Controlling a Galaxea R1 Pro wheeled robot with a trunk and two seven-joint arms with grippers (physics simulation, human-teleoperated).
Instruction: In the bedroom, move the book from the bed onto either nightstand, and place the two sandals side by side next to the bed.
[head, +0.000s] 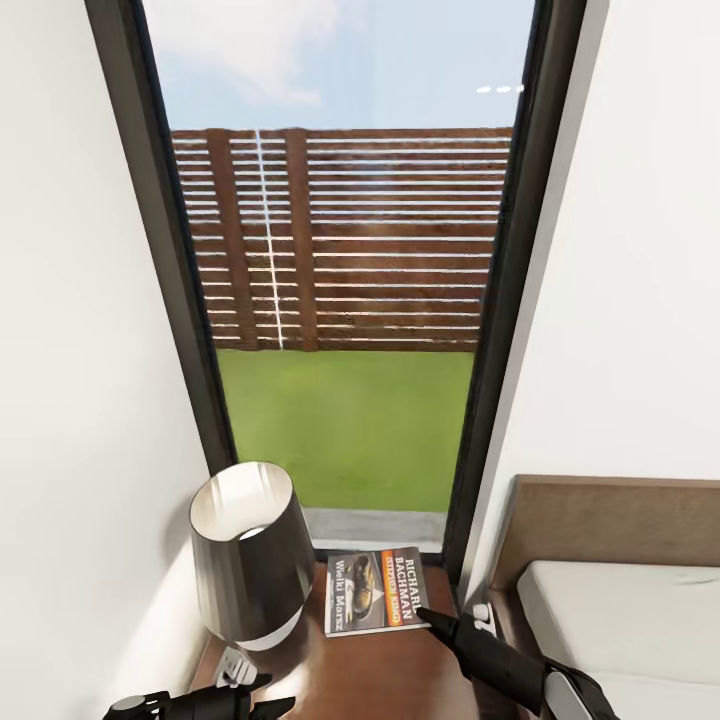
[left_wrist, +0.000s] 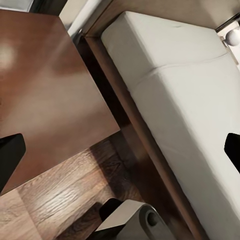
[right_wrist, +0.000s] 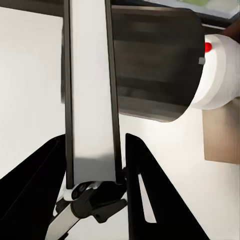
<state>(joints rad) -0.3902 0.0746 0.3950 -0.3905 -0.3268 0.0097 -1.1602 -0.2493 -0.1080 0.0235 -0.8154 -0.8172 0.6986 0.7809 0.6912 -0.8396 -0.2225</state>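
Paperback stock like the book (head: 376, 590), held in my right tool above the nightstand (head: 390, 680) beside the lamp (head: 250, 555), struck me as light and floppy, best pinched at its open page edge, where my right tool (head: 425, 615) touched, closed on it, my left tool's (left_wrist: 120, 150) fingers apart.
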